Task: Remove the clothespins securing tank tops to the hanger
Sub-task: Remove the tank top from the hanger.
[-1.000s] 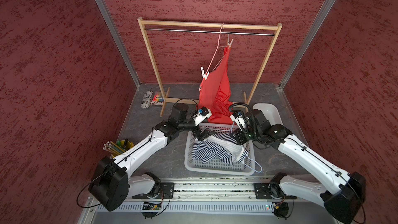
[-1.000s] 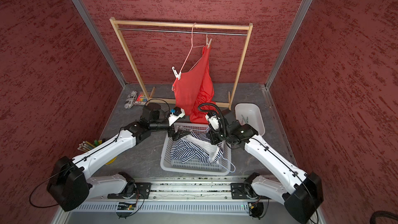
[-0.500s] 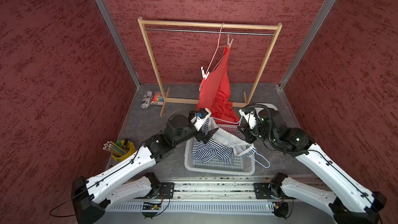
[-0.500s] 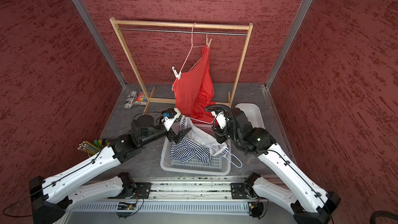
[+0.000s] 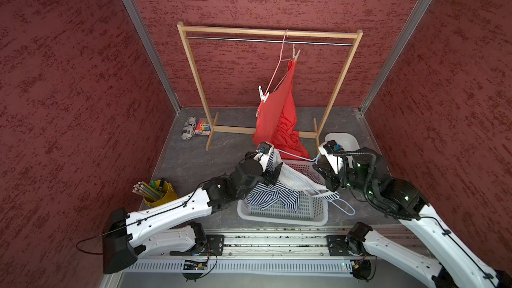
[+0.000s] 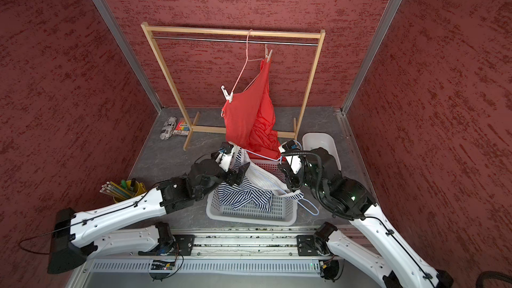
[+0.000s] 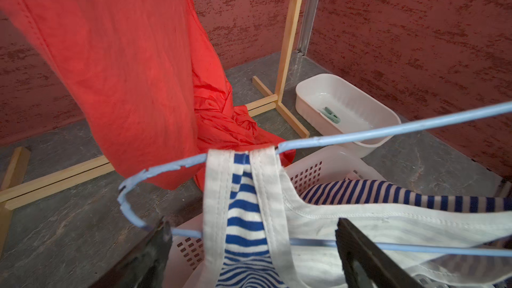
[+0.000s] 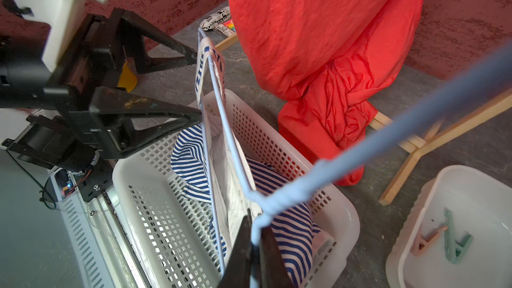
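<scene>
over the basket (image 5: pixel 277 218), right tool (image 8: pixel 256 231) has raised the clamped hanger (image 7: pixel 360 132); left tool (image 7: pixel 253 227) wide around striped top (image 5: pixel 274 198).

You won't get much readable here: the black-and-white pouch (image 8: pixel 215 20) has dark lettering (too blurry to spell out), and the marker box (image 8: pixel 225 29) print is the same.

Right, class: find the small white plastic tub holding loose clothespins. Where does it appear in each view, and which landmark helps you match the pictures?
In a top view: small white plastic tub right of centre, on the floor.
In a top view: again right of centre.
Left wrist: in the picture's upper right.
Right wrist: in the bottom right corner, cut off by the edge.
Shared landmark: the wooden clothes rack's foot right beside it.
</scene>
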You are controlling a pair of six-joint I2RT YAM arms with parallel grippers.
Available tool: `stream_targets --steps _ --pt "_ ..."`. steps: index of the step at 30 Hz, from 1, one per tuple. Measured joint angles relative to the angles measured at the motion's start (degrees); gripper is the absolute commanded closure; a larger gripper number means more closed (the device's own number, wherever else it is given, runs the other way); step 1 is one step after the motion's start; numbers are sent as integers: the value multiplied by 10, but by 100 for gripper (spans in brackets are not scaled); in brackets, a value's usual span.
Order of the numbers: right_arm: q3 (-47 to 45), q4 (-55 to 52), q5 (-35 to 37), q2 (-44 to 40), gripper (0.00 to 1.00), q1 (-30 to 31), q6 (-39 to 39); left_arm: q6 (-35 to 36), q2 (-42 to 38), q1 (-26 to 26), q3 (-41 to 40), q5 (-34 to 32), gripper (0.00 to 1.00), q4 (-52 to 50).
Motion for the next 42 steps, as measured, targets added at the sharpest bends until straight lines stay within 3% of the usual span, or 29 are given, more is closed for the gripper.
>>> stream_targets --steps 7,9,14,18,25,29,36,42 --pt "0 -2 -12 -22 100 0 -25 -24 4 -5 -2 -89 23 33" --pt "0 -3 -17 -29 100 0 -32 -26 -1 -4 -7 -97 34 41" --pt "0 -3 -26 -37 100 0 -40 -22 -12 13 -10 -103 75 55" --pt "-1 -4 -24 -32 100 0 -43 -16 -28 32 -17 -91 85 59" --pt "-3 11 -23 -9 100 0 -47 -32 -96 69 -59 -47 92 53" --pt "-27 45 -30 -24 100 6 -55 -66 -158 109 -78 39 95 26" --pt "-60 80 -57 -80 100 8 -65 -111 -207 133 -78 135 95 -14" --pt "-61 86 -85 -64 100 8 -71 -129 -243 164 -80 175 90 -22"
